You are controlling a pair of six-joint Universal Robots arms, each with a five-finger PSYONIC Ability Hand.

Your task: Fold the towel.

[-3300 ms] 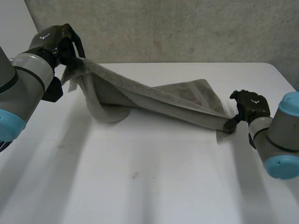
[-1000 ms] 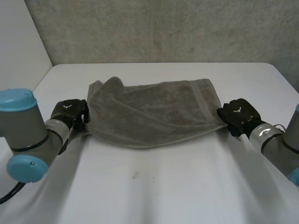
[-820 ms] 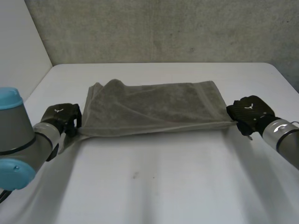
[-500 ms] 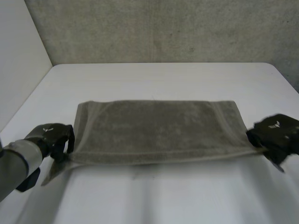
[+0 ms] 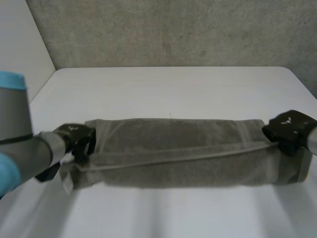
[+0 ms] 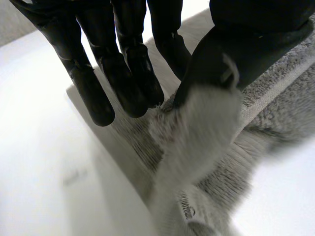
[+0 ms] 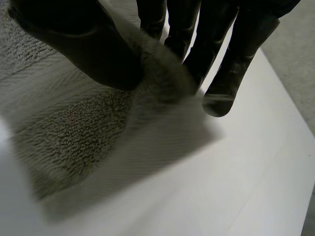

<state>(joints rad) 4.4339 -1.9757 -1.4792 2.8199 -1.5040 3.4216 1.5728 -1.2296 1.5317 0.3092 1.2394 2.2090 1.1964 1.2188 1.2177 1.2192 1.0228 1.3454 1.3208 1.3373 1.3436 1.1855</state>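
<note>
L hand (image 5: 79, 141) pinched towel (image 5: 178, 148) end at 9 o'clock, R hand (image 5: 290, 130) pinched end at 3 o'clock, towel stretched between them over table (image 5: 168, 89) centre; risk: thin pinch could slip under tension, skewing fold

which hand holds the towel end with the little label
The left hand: a small printed label sits on the towel corner hanging below its pinch; the end pinched by the right hand looks plain.
</note>
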